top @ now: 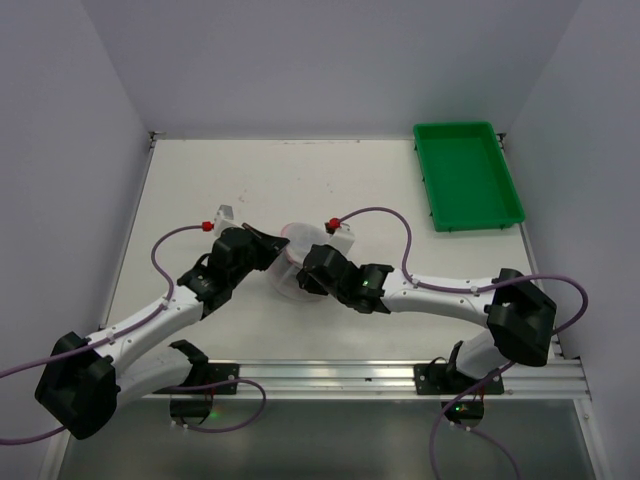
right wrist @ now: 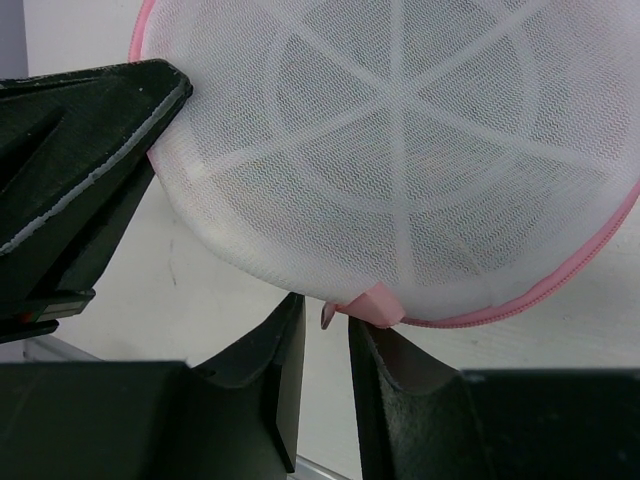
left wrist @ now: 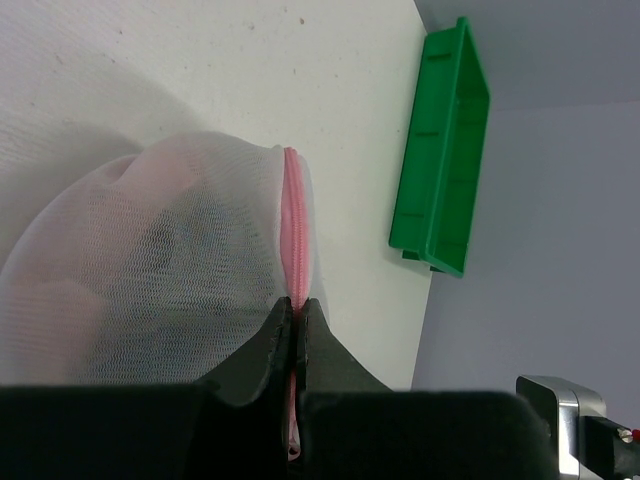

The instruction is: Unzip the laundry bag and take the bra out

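Observation:
The laundry bag [top: 289, 262], a round white mesh pouch with a pink zip rim, is held tilted off the table between both grippers. My left gripper [left wrist: 297, 308] is shut on the pink zip rim [left wrist: 294, 230] at the bag's edge. In the right wrist view the bag [right wrist: 400, 150] fills the top. My right gripper [right wrist: 325, 320] is open by a narrow gap, and the small zip pull [right wrist: 327, 315] hangs between its fingertips beside a pink tab [right wrist: 378, 303]. A dim dark shape [left wrist: 185, 240] shows through the mesh. I cannot make out the bra.
A green rectangular tray [top: 466, 175] stands at the back right of the table and also shows in the left wrist view [left wrist: 440, 150]. The left gripper's black fingers [right wrist: 80, 180] sit close at the left of the right wrist view. Grey walls enclose the table.

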Available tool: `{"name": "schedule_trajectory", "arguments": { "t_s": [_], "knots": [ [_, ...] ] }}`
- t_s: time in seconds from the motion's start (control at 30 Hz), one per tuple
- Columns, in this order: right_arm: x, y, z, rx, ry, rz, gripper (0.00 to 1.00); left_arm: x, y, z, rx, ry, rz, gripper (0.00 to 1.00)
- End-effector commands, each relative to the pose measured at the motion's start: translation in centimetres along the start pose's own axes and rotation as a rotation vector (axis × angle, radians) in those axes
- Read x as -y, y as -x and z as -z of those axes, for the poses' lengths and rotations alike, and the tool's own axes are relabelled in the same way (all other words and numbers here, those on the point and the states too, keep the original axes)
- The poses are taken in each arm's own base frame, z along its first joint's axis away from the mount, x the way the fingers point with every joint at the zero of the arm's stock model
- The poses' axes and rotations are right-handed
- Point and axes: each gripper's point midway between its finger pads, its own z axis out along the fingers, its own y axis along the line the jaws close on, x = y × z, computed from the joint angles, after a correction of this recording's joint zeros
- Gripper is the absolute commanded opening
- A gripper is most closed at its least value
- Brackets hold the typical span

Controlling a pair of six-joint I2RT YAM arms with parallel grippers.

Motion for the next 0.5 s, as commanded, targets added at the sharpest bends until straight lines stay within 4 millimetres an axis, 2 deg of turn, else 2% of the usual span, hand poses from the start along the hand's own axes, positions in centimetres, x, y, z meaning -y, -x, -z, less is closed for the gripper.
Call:
{"name": "schedule_trajectory", "arguments": {
  "t_s": [0.0,0.1,0.2,0.33,0.43,0.47],
  "knots": [
    [-2.2,3.0,0.7,0.096,0.048,-0.070,0.27,1.5,0.9,0.3,0.047,-0.063,0.004,0.00],
    [-2.3,3.2,0.8,0.104,0.048,-0.078,0.25,1.5,0.9,0.3,0.049,-0.062,0.004,0.00],
    [-1.9,3.3,0.7,0.111,0.040,-0.086,0.18,1.5,0.9,0.3,0.049,-0.062,0.005,0.00],
    [-1.5,3.4,0.9,0.111,0.036,-0.088,0.01,1.2,1.0,0.3,0.053,-0.056,0.003,0.00],
    [-0.9,3.4,1.4,0.111,0.038,-0.058,0.00,1.2,1.2,0.4,0.066,-0.054,-0.004,0.00],
    [0.0,3.1,1.3,0.103,0.026,-0.040,0.00,1.1,1.4,0.4,0.073,-0.049,-0.019,0.00]
  ]
}}
